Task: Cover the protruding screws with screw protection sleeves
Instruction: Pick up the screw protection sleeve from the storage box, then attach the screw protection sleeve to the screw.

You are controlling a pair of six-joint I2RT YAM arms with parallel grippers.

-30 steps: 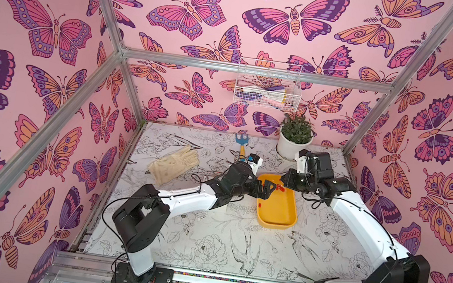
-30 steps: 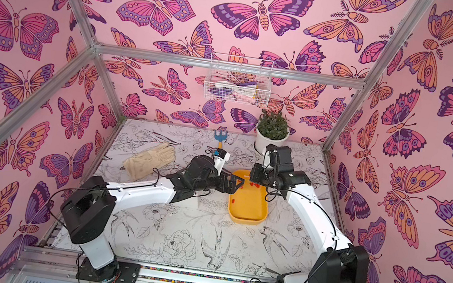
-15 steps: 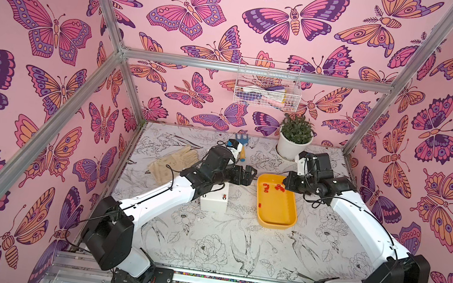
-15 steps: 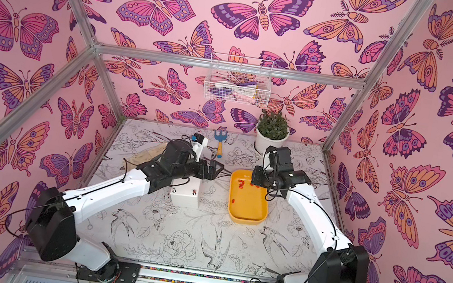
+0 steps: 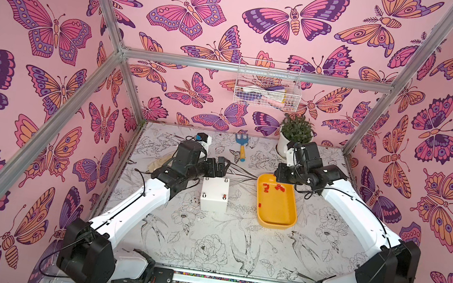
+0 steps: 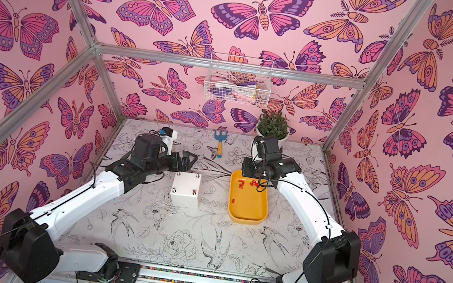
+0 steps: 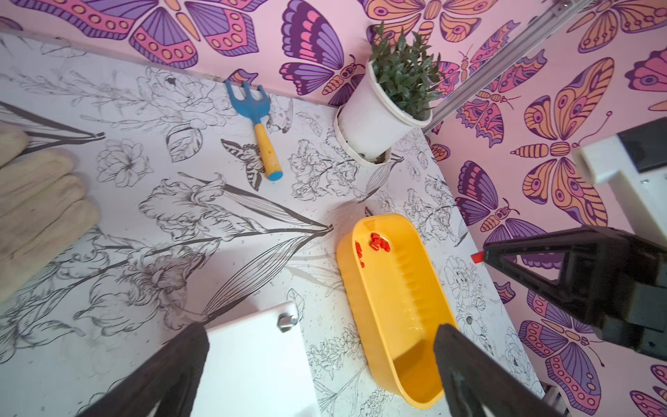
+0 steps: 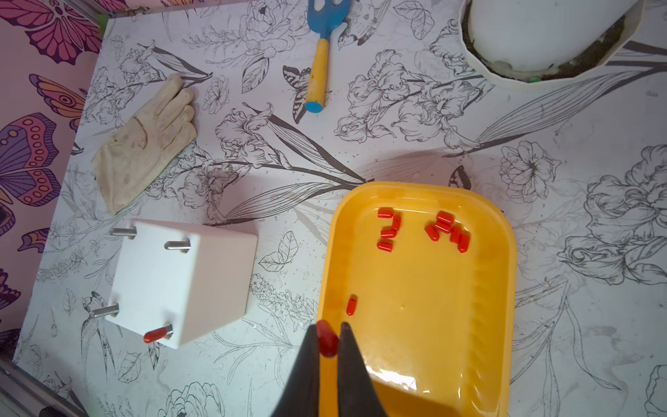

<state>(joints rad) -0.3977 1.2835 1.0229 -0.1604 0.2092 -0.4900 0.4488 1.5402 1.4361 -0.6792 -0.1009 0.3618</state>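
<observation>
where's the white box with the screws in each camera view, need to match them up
In a top view: white box mid-table, beside the yellow tray.
In a top view: box in the same spot beside the tray.
Left wrist: box close under the camera, one bare screw showing.
Right wrist: box between glove and tray, one capped screw.
Shared landmark: the yellow tray.

The right end effector (image 8: 329, 334) pinches a red sleeve (image 8: 326, 344) over the yellow tray (image 8: 433, 325), where more sleeves (image 8: 445, 227) lie loose. One screw (image 8: 158, 334) on the white box (image 8: 187, 281) is capped red.
</observation>
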